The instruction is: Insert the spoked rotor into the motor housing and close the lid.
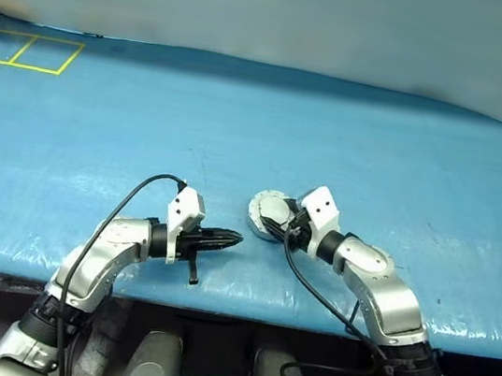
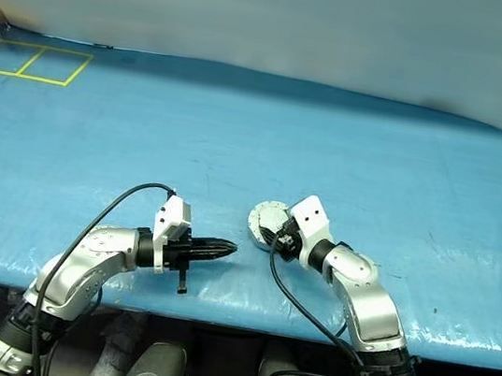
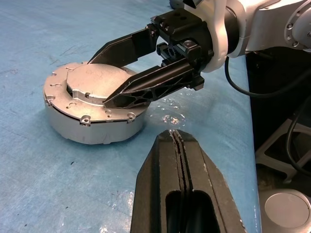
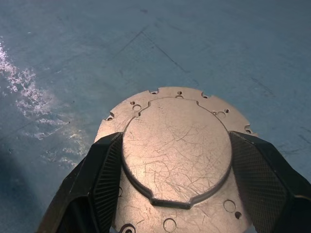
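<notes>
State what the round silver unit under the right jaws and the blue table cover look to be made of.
Round silver motor housing with its closed lid: bare metal, likely aluminium, with a dull scratched sheen and drilled holes. Blue table cover: probably woven plastic tarpaulin, given its fine weave, creases and glossy patches.

Left claw (image 1: pixel 232 238) shut; right claw (image 4: pixel 170 160) spread, perhaps gripping.

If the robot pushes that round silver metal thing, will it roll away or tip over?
Probably neither. The closed motor housing lies flat on the blue table cover, low and wide, so it would likely slide. It looks like solid metal, so probably stiff and heavy for its size. Its smooth lid may be slippery for the right gripper.
</notes>
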